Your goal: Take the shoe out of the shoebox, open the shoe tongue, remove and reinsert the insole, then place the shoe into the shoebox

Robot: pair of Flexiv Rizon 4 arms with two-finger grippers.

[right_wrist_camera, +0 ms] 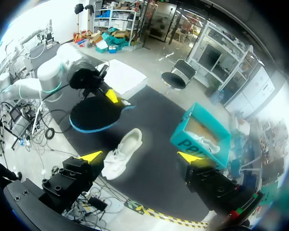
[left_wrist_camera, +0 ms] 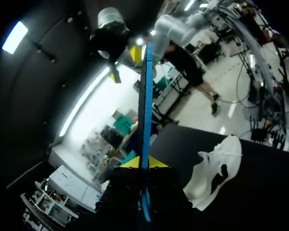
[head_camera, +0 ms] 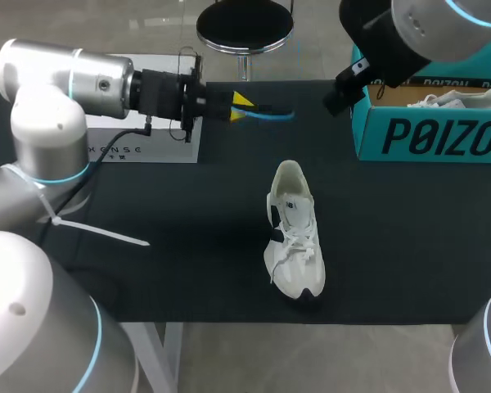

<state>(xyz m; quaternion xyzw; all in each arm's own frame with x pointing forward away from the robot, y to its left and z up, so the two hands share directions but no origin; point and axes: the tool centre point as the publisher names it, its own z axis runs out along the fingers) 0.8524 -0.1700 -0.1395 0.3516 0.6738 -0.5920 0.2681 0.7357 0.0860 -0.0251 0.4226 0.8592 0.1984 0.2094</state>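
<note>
— Where's the shoe [head_camera: 295, 233]?
— On the black table [head_camera: 172, 246], in the middle, apart from the shoebox [head_camera: 425, 135].
— Who holds what?
— Left gripper [head_camera: 239, 106] pinches the insole [right_wrist_camera: 94, 115] in the air. Right gripper [right_wrist_camera: 140, 156] is wide open, holding nothing.

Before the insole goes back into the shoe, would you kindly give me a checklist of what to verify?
1. Grip on the insole: ok. The left claw is shut on it, above the table.
2. The shoe is out of the shoebox: ok. It lies on the table, apart from the shoebox.
3. Tongue pulled open: cannot tell.
4. The right claw is free to help: ok. It is open, empty and high above the table.
5. Something steadies the shoe: not ok. Nothing touches it.
</note>
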